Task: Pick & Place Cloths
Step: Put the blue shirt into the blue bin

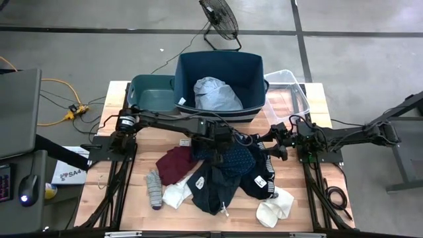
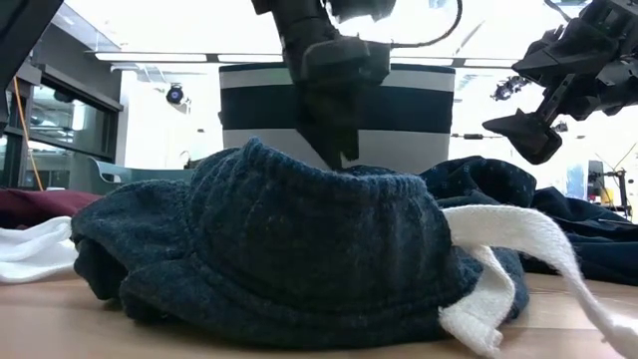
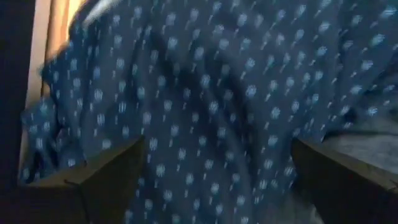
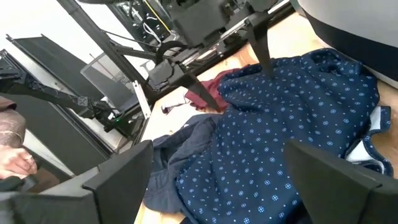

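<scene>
Left end effector point(image 1: 213, 147) is above the far part of the clothes pile mid-bench, fingers spread wide with the navy dotted cloth point(image 1: 232, 158) lying below them, not clamped. Right end effector point(image 1: 271, 143) hovers just right of that cloth, jaws open, holding nothing. The maroon cloth point(image 1: 176, 163) lies left of the dotted one, with the grey sock point(image 1: 154, 188) and white socks point(image 1: 275, 207) nearer. One pale blue-white cloth point(image 1: 216, 94) sits inside the navy bin point(image 1: 188, 66) on the far side of the bench point(image 1: 317, 99).
</scene>
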Controlling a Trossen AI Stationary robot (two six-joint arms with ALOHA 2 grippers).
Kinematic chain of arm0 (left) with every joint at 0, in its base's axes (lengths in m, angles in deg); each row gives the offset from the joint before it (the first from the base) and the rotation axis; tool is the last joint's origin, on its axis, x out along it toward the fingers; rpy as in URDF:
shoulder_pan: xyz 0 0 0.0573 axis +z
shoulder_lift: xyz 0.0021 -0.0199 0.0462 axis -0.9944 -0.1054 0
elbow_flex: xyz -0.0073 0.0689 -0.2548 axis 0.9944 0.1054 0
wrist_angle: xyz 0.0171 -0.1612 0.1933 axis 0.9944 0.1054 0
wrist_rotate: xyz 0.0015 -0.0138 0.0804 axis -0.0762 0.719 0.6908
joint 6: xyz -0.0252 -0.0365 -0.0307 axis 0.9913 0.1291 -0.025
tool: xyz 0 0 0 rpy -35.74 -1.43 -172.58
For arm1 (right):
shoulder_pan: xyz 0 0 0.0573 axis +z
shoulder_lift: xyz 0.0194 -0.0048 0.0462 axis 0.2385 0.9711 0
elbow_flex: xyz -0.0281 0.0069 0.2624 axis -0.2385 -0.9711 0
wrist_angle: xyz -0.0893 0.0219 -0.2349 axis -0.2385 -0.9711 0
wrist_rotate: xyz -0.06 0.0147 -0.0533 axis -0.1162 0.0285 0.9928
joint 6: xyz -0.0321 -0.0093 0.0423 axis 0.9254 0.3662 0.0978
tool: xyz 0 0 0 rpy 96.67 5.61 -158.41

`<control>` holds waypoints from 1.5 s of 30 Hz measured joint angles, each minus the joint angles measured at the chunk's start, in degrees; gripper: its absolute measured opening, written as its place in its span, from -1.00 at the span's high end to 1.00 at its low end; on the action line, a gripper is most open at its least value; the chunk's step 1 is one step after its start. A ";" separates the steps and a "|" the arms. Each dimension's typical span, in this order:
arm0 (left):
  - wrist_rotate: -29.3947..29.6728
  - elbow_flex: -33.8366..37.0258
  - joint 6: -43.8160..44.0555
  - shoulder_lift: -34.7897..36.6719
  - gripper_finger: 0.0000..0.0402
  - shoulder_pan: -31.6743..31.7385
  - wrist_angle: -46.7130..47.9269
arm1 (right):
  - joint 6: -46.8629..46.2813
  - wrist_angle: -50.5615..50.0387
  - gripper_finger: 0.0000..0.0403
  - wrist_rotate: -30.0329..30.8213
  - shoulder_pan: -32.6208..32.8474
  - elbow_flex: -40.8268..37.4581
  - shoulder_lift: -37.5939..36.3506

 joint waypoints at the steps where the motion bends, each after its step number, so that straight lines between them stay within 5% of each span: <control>1: 0.26 -0.11 1.00 -0.30 -0.98 0.00 -0.90 | 0.00 -0.01 -0.75 0.00 0.01 0.00 0.00; 22: 8.66 0.93 18.06 -2.12 -0.98 1.64 2.17 | 0.00 -0.42 -0.75 0.00 0.02 0.00 0.00; 34: 6.35 4.86 29.22 -2.12 -0.98 5.33 3.36 | 0.02 -0.42 -0.75 0.00 0.00 0.00 0.00; 45: 2.67 12.95 38.29 -1.69 -0.98 5.64 -7.43 | 0.00 -0.42 -0.75 0.00 0.02 0.00 -0.01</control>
